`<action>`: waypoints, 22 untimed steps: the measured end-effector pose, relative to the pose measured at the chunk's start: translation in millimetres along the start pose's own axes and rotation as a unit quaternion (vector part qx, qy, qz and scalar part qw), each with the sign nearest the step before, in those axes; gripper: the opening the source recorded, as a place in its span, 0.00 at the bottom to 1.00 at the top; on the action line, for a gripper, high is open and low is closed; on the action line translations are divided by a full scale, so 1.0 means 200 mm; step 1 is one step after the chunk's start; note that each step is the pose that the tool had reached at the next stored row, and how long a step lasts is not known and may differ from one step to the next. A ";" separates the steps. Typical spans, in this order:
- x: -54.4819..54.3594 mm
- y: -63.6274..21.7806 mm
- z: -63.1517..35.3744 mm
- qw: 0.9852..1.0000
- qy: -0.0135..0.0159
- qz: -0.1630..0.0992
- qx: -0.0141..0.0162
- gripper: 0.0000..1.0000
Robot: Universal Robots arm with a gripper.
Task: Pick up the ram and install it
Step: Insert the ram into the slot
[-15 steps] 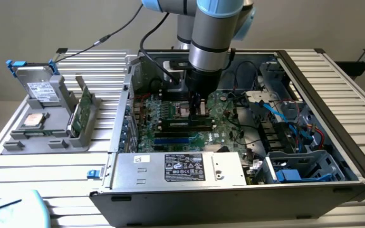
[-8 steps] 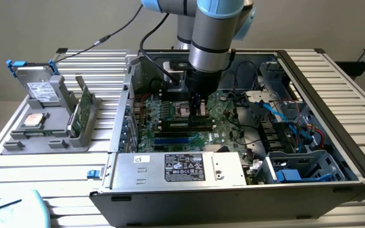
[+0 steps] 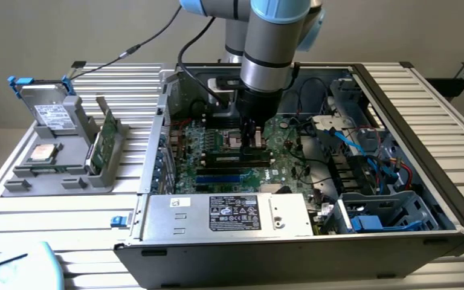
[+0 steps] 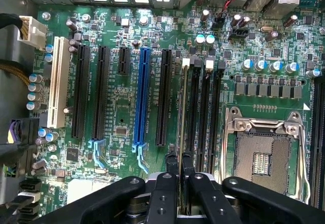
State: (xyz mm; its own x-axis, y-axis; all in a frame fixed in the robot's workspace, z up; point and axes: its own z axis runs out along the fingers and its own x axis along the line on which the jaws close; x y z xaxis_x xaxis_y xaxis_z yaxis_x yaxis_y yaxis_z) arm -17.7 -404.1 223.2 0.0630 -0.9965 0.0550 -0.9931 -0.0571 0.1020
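Note:
My gripper reaches down inside the open computer case, over the green motherboard. In the wrist view its two black fingers stand close together. Between them is the ram, seen edge-on as a thin long strip. The gripper is shut on it. The ram runs along the outermost of the black memory slots, beside the empty processor socket. Whether it sits in the slot or hangs just above it I cannot tell.
A blue expansion slot and black ones lie beside the memory slots. Loose cables and a drive cage crowd the case's right side in the exterior view; the power supply is in front. Outside, a grey holder carries a green card.

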 end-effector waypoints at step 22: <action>-0.01 -0.006 0.005 1.000 -0.001 0.007 -0.004 0.14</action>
State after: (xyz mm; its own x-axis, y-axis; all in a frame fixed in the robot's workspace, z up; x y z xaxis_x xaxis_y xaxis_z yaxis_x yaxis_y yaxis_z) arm -16.7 -401.6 221.9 0.0485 -0.9973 0.0546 -0.9931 -0.0423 0.1094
